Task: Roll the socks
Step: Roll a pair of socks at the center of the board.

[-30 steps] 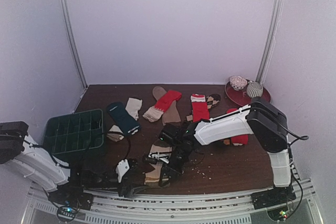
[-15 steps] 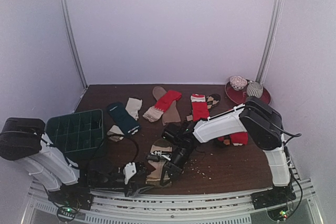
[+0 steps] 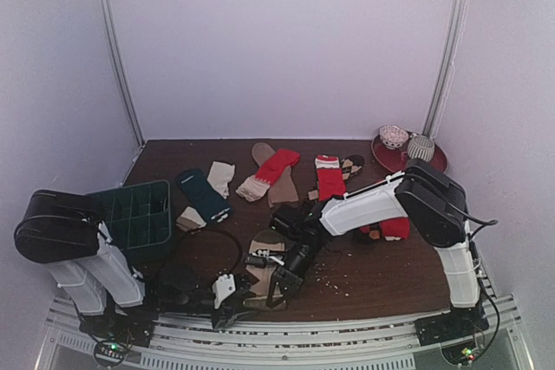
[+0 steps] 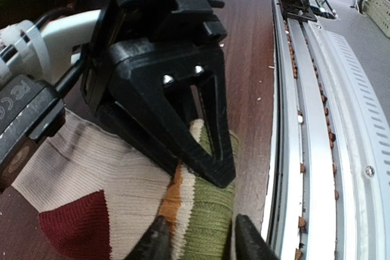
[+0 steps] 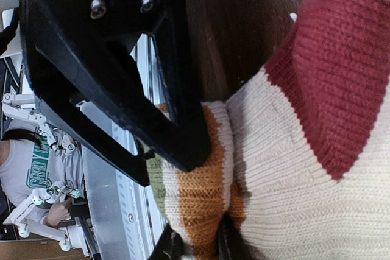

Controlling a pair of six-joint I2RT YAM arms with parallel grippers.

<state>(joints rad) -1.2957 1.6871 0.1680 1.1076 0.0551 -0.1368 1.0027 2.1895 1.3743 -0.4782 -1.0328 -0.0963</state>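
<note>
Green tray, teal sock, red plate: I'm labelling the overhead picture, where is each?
green tray (image 3: 139,188), top view, far rim.
teal sock (image 3: 204,194), top view, middle.
red plate (image 3: 397,163), top view, bare near part.

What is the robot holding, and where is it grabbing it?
The right gripper pinches the cream sock at its orange stripe. The left gripper straddles its green end; whether it grips there cannot be told.

striped sock (image 4: 204,223) cut off btm edge, plate items (image 3: 395,136) too small to ID
</note>
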